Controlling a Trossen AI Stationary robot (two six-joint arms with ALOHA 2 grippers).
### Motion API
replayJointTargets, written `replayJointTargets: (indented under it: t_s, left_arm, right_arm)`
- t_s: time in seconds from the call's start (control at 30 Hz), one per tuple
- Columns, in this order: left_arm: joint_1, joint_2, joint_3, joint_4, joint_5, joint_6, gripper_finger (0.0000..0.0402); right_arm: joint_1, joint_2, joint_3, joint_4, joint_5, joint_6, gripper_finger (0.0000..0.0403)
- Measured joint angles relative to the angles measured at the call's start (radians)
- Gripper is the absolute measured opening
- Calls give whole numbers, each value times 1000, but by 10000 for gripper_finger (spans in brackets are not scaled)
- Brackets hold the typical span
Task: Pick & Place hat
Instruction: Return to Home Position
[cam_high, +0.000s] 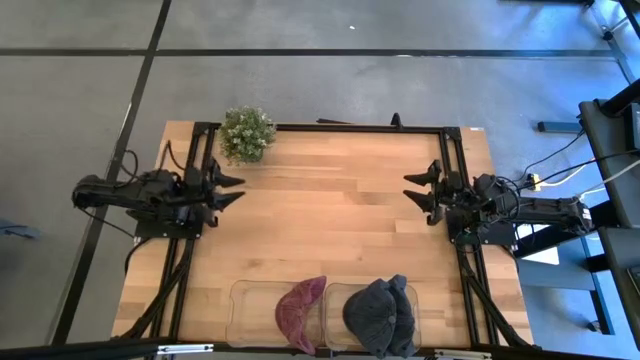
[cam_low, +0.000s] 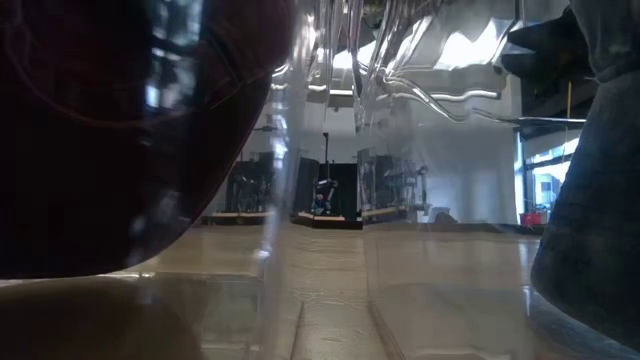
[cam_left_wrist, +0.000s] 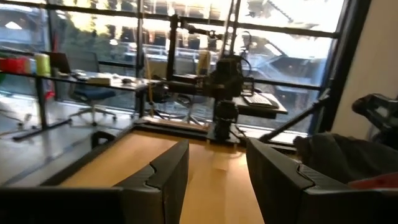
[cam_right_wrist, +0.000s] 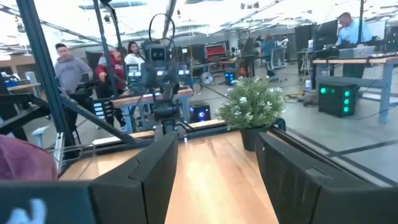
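A maroon hat (cam_high: 300, 312) lies in the left of two clear bins at the table's near edge. Dark grey hats (cam_high: 382, 315) sit in the right bin. In the low view the maroon hat (cam_low: 120, 130) fills the left and a grey hat (cam_low: 595, 200) the right. My left gripper (cam_high: 228, 190) hovers open at the table's left side, far from the hats. My right gripper (cam_high: 420, 190) hovers open at the right side, facing it. Both wrist views show open fingers with nothing between them: left gripper (cam_left_wrist: 214, 180), right gripper (cam_right_wrist: 217, 168).
A small potted plant (cam_high: 247, 133) stands near the table's far left corner, close to my left gripper; the right wrist view shows the plant (cam_right_wrist: 255, 106) too. The clear bins (cam_high: 255, 300) line the near edge. Bare wood lies between the arms. People stand in the room beyond.
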Motion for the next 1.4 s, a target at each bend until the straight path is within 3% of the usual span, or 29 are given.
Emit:
replayJointTargets:
  t_s: [0.23, 0.8, 1.03, 1.4]
  left_arm:
    - [0, -1, -135, 159, -3, -6, 157]
    - [0, -1, -266, 202, 27, -46, 157]
    - [12, -3, -265, 188, 27, -25, 157]
    - [37, -3, -265, 72, 21, -47, 157]
  right_arm:
    - [0, 0, 0, 0, 42, -20, 217]
    - [0, 0, 0, -2, 76, 7, 217]
    - [0, 0, -1, -27, 94, 6, 217]
    - [0, 1, -114, 62, 94, 6, 217]
